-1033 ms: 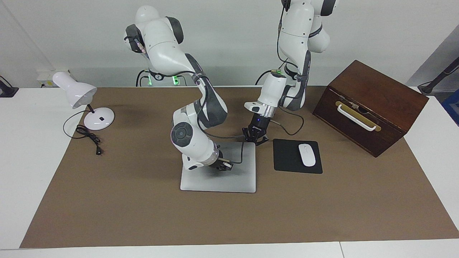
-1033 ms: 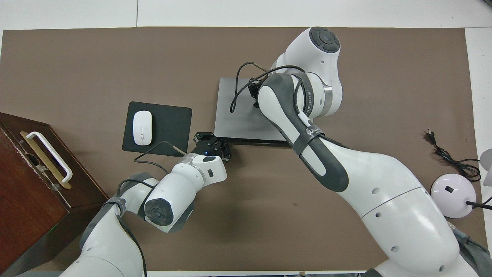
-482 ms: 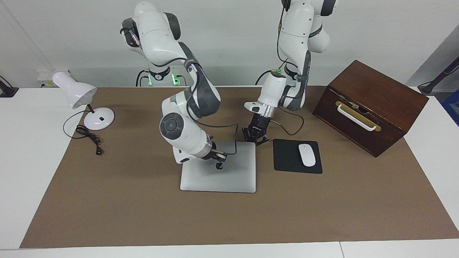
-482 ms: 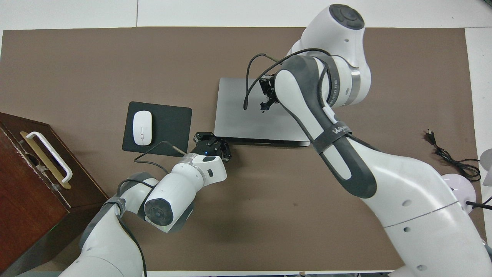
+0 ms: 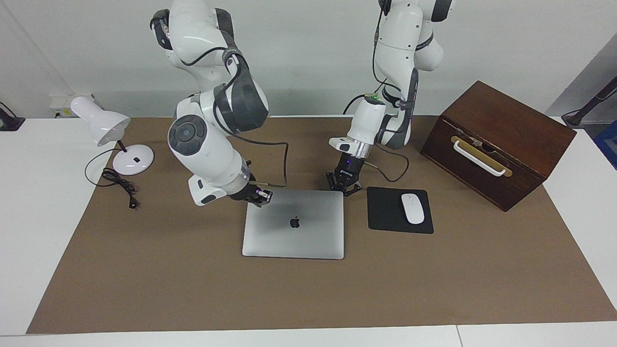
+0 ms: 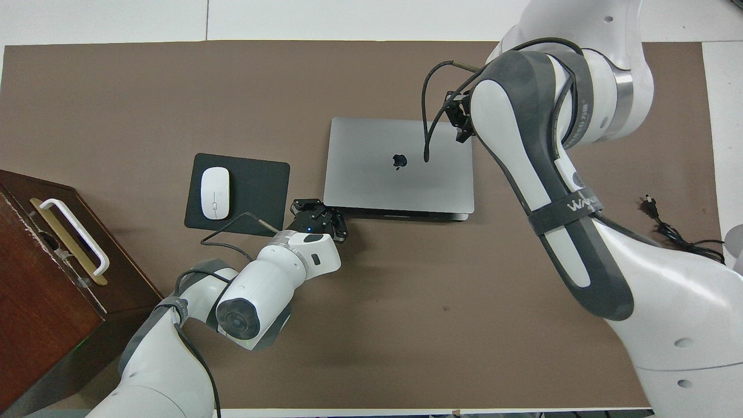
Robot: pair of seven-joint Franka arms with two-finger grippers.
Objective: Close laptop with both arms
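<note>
Laptop (image 5: 293, 223): lid flat, shut.
Left gripper (image 5: 344, 187): closed, empty, steadying the left front corner.
Right gripper (image 5: 260, 196): closed, empty, above the right hinge corner.

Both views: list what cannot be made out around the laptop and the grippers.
- Laptop: keyboard and screen hidden under its shut lid, both views.
- Right gripper: overhead view, mostly covered by its own arm.
- Left gripper: contact with the laptop's corner too small to settle, either view.

Left gripper (image 5: 344, 187) low, jaws closed; right gripper (image 5: 260, 197) raised, jaws closed
</note>
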